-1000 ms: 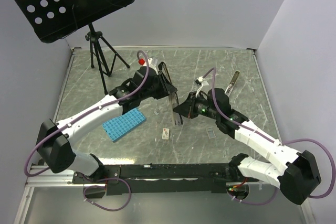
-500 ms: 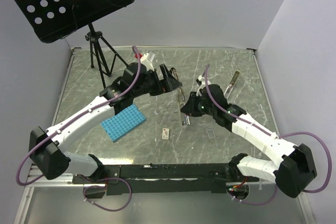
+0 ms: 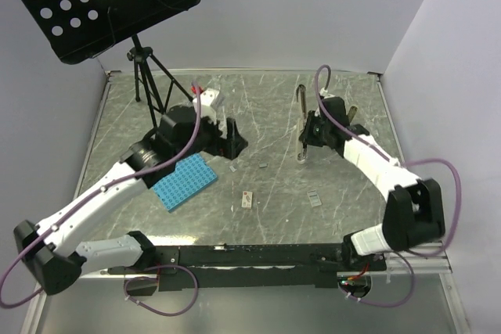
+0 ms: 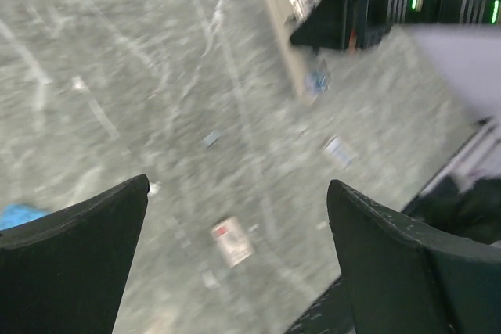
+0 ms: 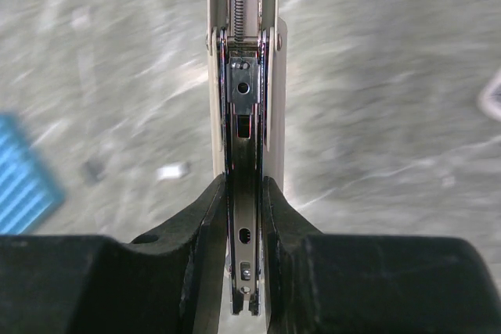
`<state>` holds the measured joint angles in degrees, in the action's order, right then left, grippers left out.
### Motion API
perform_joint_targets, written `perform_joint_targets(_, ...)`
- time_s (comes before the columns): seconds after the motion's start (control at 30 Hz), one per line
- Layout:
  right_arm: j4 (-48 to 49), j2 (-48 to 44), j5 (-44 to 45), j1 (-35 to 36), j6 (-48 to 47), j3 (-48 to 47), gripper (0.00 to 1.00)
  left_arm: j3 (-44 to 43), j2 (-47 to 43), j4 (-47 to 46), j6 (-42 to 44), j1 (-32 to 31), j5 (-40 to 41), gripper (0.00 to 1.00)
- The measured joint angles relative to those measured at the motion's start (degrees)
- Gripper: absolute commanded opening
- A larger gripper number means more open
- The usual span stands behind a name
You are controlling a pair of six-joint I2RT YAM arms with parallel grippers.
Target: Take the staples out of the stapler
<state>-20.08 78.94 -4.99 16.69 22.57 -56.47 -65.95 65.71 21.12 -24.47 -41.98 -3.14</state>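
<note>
Right gripper [image 5: 244, 193] - fingers [image 5: 200, 232] clamped tight on the stapler [image 5: 243, 76], one on each flank of its slim metal channel. The stapler runs straight out ahead of the fingertips. A coil spring shows in the channel at the far end, with pale plates on either side.

From above, the stapler [image 3: 300, 99] sticks out past both sides of the right gripper [image 3: 307, 140]. Cannot tell whether its near end touches the table [image 3: 352, 193].

Left gripper [image 3: 233, 137] - fingers [image 4: 78, 248] spread wide, nothing between them. It sits well apart from the stapler [image 4: 286, 37], which lies ahead of it and to its right and is blurred in the wrist view.

A white tag [image 4: 231, 242] with a red mark lies on the table under the gap between the left fingers. The blue plate [image 3: 184, 181] lies just beside the left gripper, on the side of its left finger, and also shows off to the left of the right gripper's fingers [image 5: 27, 174].
</note>
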Motion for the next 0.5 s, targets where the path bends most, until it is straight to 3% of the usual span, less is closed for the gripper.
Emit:
perform_joint_targets(0.27, -1.0, 17.0, 3.3, -4.9, -2.5, -8.8, 0.00, 17.0, -11.5, -4.6, 9.8, 0.0, 7.4, 0.97)
perform_joint_targets(0.5, -1.9, 28.5, 5.6, -5.5, -3.6, -14.5, 0.00, 19.4, -15.5, -7.8, 11.5, 0.0, 12.5, 0.97)
